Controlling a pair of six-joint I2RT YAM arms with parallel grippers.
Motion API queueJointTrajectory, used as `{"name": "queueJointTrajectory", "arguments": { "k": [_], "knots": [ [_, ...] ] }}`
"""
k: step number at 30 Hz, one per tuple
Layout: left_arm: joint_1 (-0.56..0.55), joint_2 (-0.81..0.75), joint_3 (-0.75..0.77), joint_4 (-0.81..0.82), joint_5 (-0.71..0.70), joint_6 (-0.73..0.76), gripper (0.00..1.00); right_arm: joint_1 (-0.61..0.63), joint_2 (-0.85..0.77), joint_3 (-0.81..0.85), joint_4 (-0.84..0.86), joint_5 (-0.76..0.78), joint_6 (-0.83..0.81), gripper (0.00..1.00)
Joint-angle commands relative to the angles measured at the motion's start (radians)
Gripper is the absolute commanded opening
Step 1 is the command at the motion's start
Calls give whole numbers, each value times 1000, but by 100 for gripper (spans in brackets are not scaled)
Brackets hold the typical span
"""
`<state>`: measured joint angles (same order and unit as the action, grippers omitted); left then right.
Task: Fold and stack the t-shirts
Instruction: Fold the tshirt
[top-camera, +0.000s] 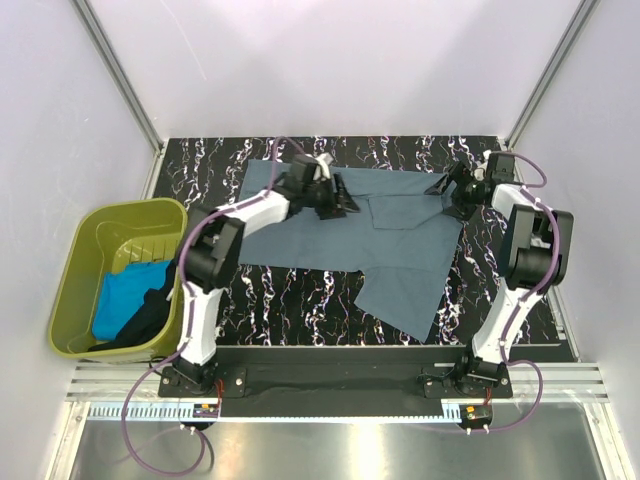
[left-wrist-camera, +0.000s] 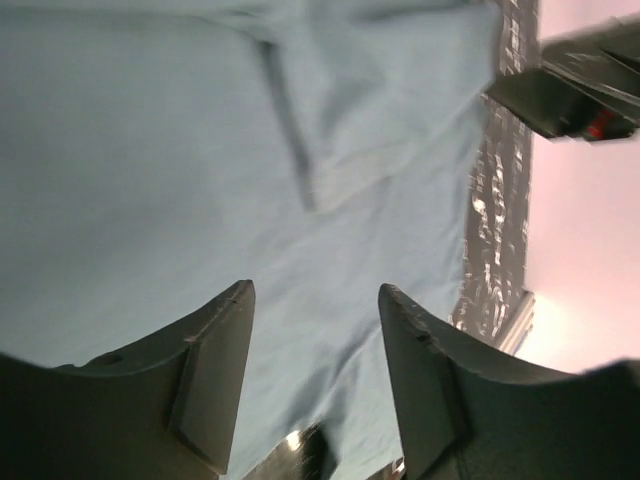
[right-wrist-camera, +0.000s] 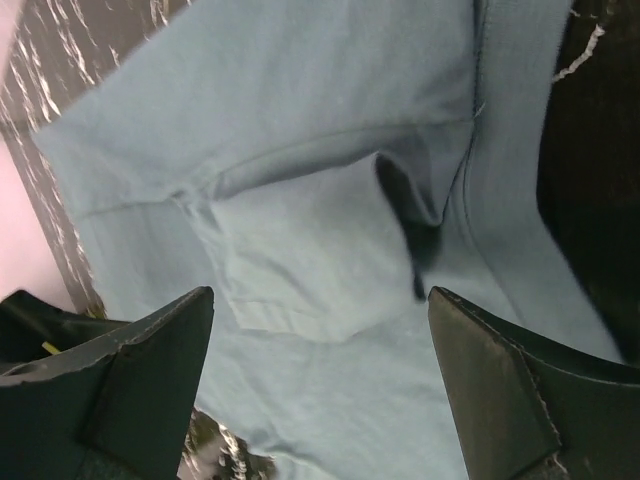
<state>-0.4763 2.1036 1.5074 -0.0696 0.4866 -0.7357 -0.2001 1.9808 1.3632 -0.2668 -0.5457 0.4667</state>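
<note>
The left hand (top-camera: 338, 200) and right hand (top-camera: 452, 190) hover open over the far edge of the grey-blue shirt (top-camera: 395, 245), apparently poised to fold it.

In the tub (top-camera: 72, 265), the black shirt (top-camera: 140, 322) covers part of the turquoise shirt (top-camera: 120, 298), its shape unclear.

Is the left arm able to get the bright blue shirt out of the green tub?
Probably yes. The tub is open on top, beside that arm's base, and the turquoise shirt lies partly bare beside the black shirt. The left gripper, jaws open and empty, is over the grey shirt.
</note>
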Motion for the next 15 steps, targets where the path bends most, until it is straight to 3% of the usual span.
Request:
{"name": "queueJointTrajectory", "arguments": {
  "k": [1, 15],
  "knots": [
    [-33, 67, 82, 126, -12, -80, 59, -9, 39, 74, 15, -74, -105, 94],
    [-97, 249, 204, 163, -66, -174, 53, -30, 151, 198, 5, -180, -183, 78]
  ]
}}
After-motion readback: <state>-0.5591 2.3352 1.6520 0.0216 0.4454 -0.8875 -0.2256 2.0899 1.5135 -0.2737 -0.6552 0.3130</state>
